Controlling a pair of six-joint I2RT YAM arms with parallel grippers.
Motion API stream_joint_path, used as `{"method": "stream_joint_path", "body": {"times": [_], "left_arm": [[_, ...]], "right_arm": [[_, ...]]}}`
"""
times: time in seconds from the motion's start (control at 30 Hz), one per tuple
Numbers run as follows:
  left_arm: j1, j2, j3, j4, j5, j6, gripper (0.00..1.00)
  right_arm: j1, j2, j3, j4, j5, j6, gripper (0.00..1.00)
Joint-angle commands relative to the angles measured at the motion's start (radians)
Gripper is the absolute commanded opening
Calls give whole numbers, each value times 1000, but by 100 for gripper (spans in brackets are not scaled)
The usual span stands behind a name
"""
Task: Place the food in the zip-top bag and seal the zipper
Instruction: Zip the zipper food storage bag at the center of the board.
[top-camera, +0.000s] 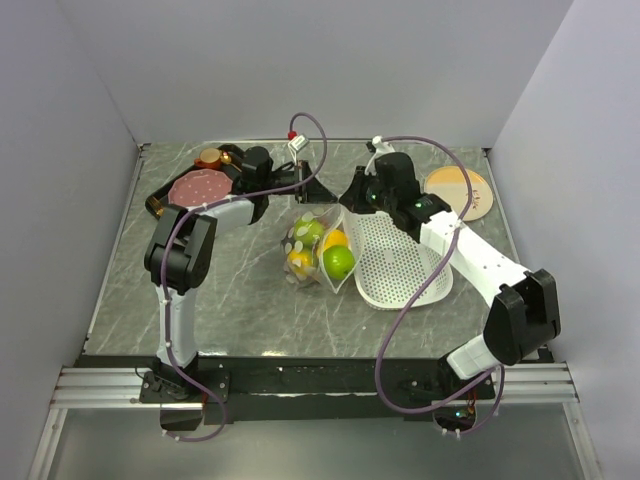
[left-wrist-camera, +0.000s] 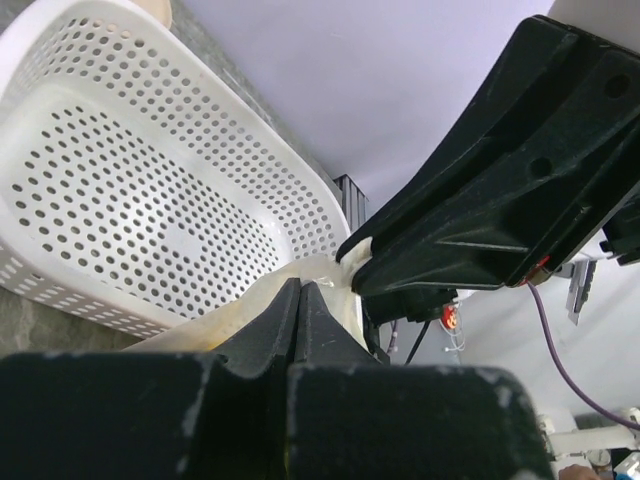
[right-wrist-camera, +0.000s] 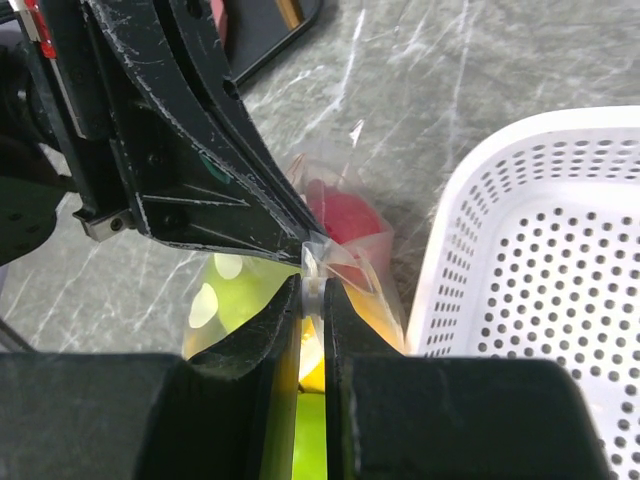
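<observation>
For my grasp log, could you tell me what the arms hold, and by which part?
The left gripper and the right gripper both pinch the zip-top bag by its mouth edge.

No legible text, apparently.

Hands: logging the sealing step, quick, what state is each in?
Left hand: closed, pinching the zip-top bag at its top edge.
Right hand: closed on the same edge.
</observation>
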Motion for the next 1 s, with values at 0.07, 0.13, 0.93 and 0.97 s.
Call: {"method": "stream_joint_path", "body": {"times": [0.07,0.13,0.93,0.97], "left_arm": [[48,-88,19,38,-95,7,1],[53,-97,13,43,-92,2,1],[45,-56,-5,299,51,-146,20],[43,-50,-1,323,60,-154,22]], "right_arm": [[18,-72,-35,-35,56,-23,4],[22,-77,-49,-32,88,-26,4],[80,-92,-22,0,139,-14,4],[78,-91,-6,-3,135,-14,4]]}}
